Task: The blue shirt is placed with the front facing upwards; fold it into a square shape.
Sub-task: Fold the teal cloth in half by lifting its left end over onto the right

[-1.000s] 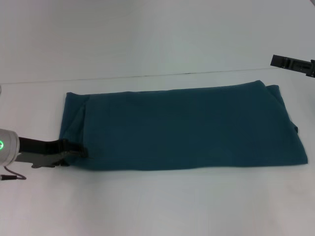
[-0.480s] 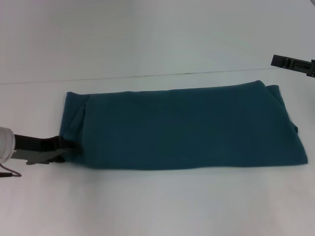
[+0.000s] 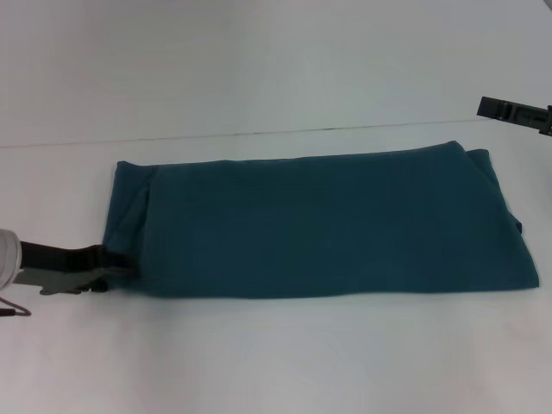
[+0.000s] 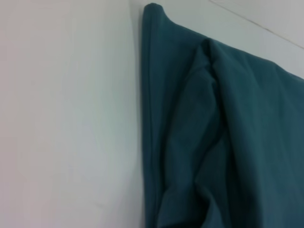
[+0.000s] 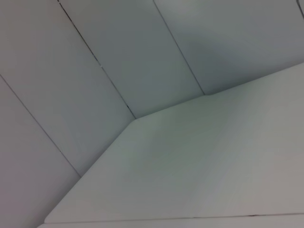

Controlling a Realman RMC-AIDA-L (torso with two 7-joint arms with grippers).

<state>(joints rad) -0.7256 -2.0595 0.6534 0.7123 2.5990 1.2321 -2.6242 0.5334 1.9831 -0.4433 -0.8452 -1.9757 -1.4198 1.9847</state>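
On the white table [image 3: 276, 362] the blue shirt [image 3: 319, 224] lies as a long band across the middle, so the crosswise fold seems next: the left gripper [image 3: 121, 267], at eight o'clock, must lift its near-left corner, jaws still part open.

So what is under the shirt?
Around the shirt only the white table shows. The left pincer meets its near left corner. Anything beneath the cloth is covered.

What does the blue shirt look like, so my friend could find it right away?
Look at the big white table. Across its middle lies the blue shirt, folded into a long, wide band. It is the only dark teal cloth there, and the left gripper sits at its near left corner.
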